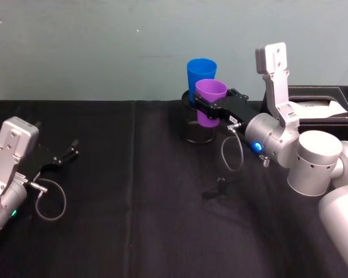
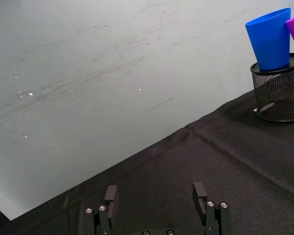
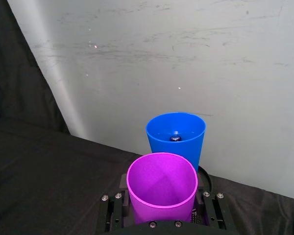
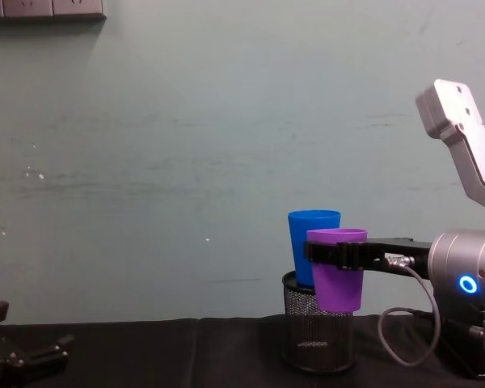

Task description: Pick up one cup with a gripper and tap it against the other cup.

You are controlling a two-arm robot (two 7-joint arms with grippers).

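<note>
Clamping the smooth purple cup (image 1: pixel 211 91) mid-wall, right gripper (image 1: pixel 209 108) has flat black fingers tight on both sides. Cup is upright, off the black tablecloth (image 1: pixel 133 202), just robot-side of the wire-mesh pen holder (image 1: pixel 197 132). Blue cup (image 1: pixel 200 72), same plain plastic taper, stands on the upturned holder right behind it; contact unclear. Right arm reaches level toward the holder. Left gripper (image 1: pixel 69 152) sits far left of the holder, fingers wide apart, holding nothing.

A black-clothed table (image 1: pixel 133 231) bears a wire-mesh pen holder (image 1: pixel 198 133) and a black tissue box (image 1: pixel 316 91).
</note>
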